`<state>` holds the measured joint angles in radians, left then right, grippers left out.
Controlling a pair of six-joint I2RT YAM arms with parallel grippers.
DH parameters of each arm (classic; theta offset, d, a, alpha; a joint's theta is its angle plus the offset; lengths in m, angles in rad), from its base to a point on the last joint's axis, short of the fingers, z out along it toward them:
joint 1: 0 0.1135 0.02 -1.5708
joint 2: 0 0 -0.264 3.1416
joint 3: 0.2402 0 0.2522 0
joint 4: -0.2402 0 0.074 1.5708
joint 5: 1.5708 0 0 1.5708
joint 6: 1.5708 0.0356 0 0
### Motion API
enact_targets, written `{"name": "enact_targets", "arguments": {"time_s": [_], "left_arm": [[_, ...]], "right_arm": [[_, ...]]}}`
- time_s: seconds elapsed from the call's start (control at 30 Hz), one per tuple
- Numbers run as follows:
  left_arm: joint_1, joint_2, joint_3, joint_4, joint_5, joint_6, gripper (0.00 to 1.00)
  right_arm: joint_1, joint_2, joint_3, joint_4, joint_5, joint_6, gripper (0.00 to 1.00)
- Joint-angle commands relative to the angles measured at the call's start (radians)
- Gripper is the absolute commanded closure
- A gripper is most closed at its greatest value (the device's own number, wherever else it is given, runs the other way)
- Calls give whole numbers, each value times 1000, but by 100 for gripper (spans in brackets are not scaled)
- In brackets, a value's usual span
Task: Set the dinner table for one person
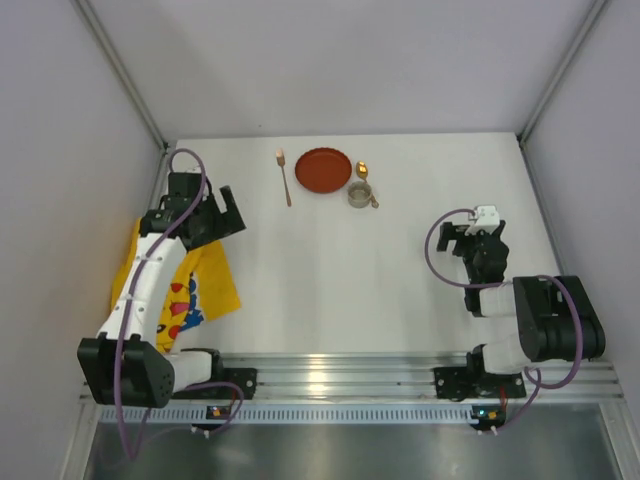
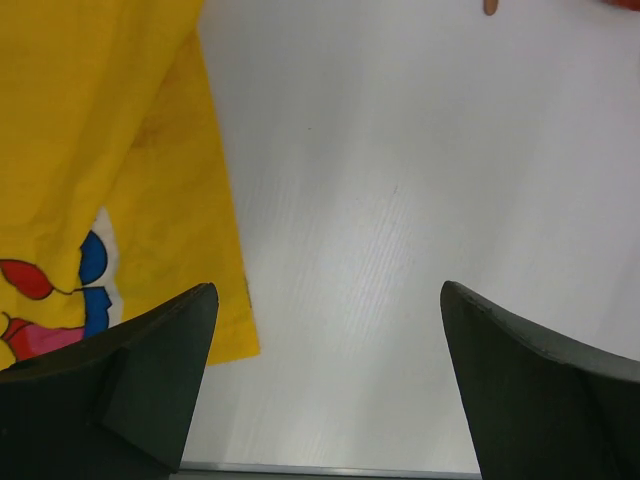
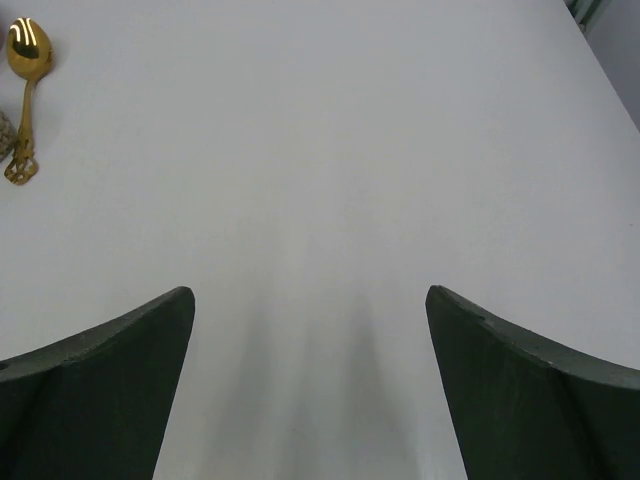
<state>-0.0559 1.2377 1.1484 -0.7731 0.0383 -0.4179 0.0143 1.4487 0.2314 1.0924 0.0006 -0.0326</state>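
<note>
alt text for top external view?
A white dinner table with a red plate near the far edge, a fork left of it, a small metal cup and gold spoon on its right. The left gripper and right gripper are open and empty; a yellow printed cloth lies under the left arm.

One plate point(image 1: 323, 170), one fork point(image 1: 284, 178), one spoon point(image 1: 366, 182), one cup point(image 1: 358, 195), one cloth point(image 1: 205, 285).

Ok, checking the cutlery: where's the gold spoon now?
In the top view, the gold spoon lies at the far side of the dinner table, just right of the red plate, beside the small metal cup.
</note>
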Motion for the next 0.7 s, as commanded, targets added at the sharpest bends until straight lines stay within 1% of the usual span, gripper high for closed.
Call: {"name": "enact_targets", "arguments": {"time_s": [0.0, 0.13, 0.23, 0.33, 0.43, 0.53, 0.67], "left_arm": [[7, -58, -4, -69, -163, -18, 2], [16, -29, -35, -58, -110, -41, 2], [25, 15, -94, -74, -144, -114, 2], [34, 45, -145, -89, -164, -150, 2], [34, 33, -165, -69, -210, -108, 2], [36, 43, -148, -78, -259, -84, 2], [34, 116, -122, -90, -236, -56, 2]], "right_arm": [[-7, 1, 23, 69, 41, 26, 0], [-7, 1, 23, 67, 42, 25, 0], [-7, 1, 25, 67, 50, 25, 0], [-7, 1, 28, 64, 45, 22, 0], [-7, -1, 28, 58, 45, 23, 0], [-7, 2, 28, 61, 45, 22, 0], [-7, -1, 33, 49, 49, 23, 0]]}}
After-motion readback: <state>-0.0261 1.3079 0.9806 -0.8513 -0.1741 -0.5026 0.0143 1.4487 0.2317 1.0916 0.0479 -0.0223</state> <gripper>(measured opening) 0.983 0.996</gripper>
